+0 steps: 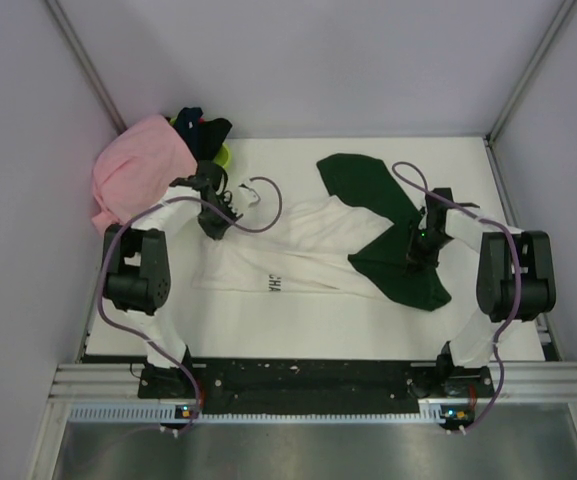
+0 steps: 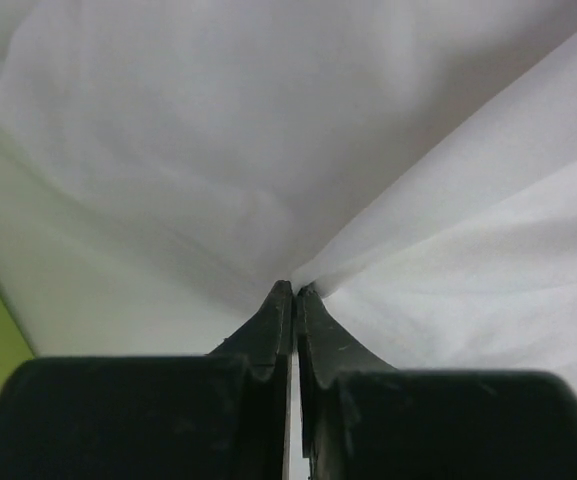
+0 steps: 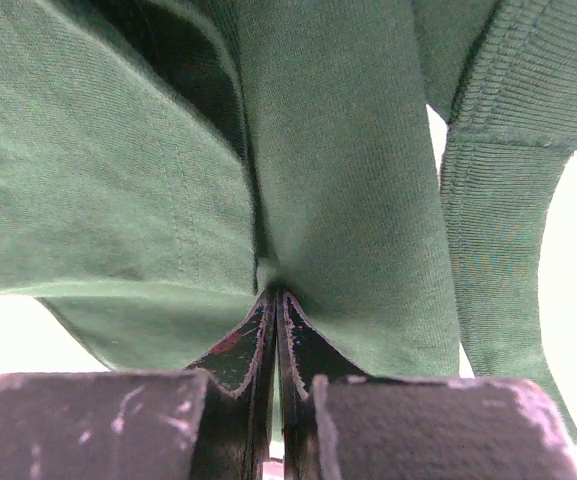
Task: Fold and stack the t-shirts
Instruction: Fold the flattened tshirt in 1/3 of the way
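The white t-shirt (image 1: pixel 298 255) lies spread across the middle of the worktop (image 1: pixel 308 335), with black lettering (image 1: pixel 274 284) showing near its front hem. The left pincer (image 2: pixel 295 290) is clamped on the shirt's far-left edge, fingers pressed together with a fold of white cloth nipped between them. The right pincer (image 3: pixel 275 292) has the dark green sleeve (image 1: pixel 408 275) at the shirt's right end — squeezed tight, cloth bunching up from the tips. Beyond the shirt's far-left corner, the pink t-shirt (image 1: pixel 140 165) is heaped against the lime-green basket (image 1: pixel 222 157) — dark shirts (image 1: pixel 203 130) poke out just behind it.
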